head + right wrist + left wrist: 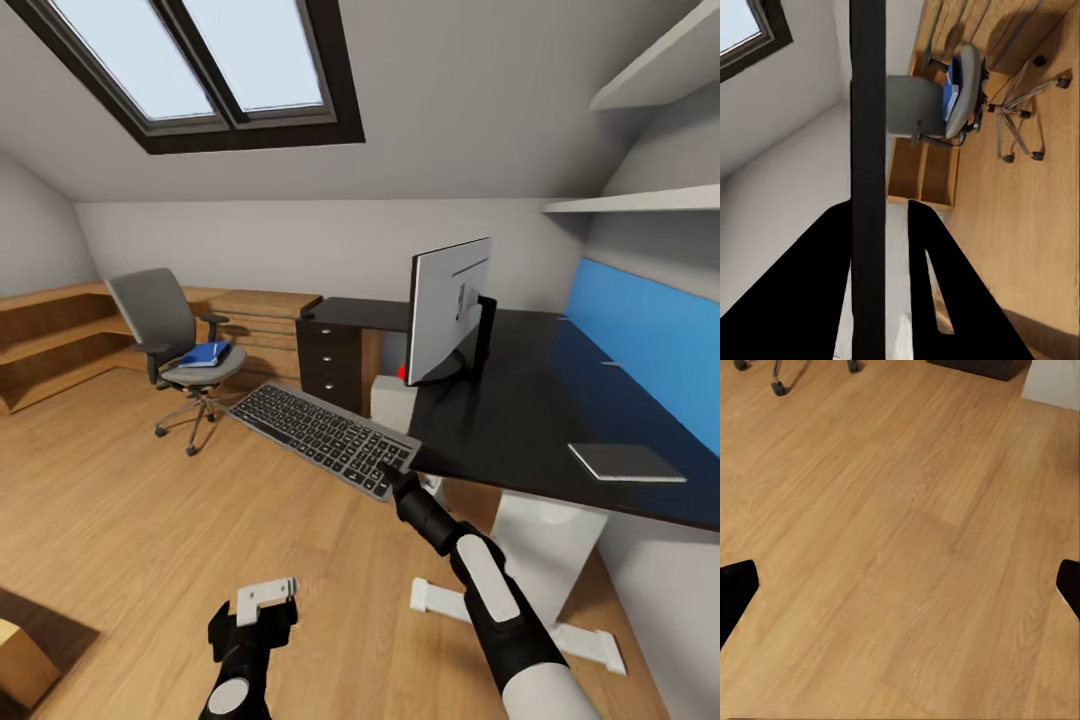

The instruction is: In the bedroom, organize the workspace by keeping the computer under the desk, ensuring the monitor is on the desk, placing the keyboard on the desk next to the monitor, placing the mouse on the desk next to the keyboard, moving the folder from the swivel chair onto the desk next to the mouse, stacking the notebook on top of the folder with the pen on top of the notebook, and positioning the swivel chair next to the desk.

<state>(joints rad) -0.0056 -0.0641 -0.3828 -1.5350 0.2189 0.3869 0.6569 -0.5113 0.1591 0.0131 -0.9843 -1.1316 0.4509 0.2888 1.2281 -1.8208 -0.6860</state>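
Beside the desk [520, 420], I had my right gripper [398, 476] clamped on the keyboard [325, 437].
It hung silver-grey, dark-keyed, off the floor; my left gripper [262, 600] gaped apart.

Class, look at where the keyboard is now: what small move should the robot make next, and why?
Probably swing the right hand further right, over the desk. It grips the keyboard by one end, and most of the keyboard hangs over the floor, left of the monitor.
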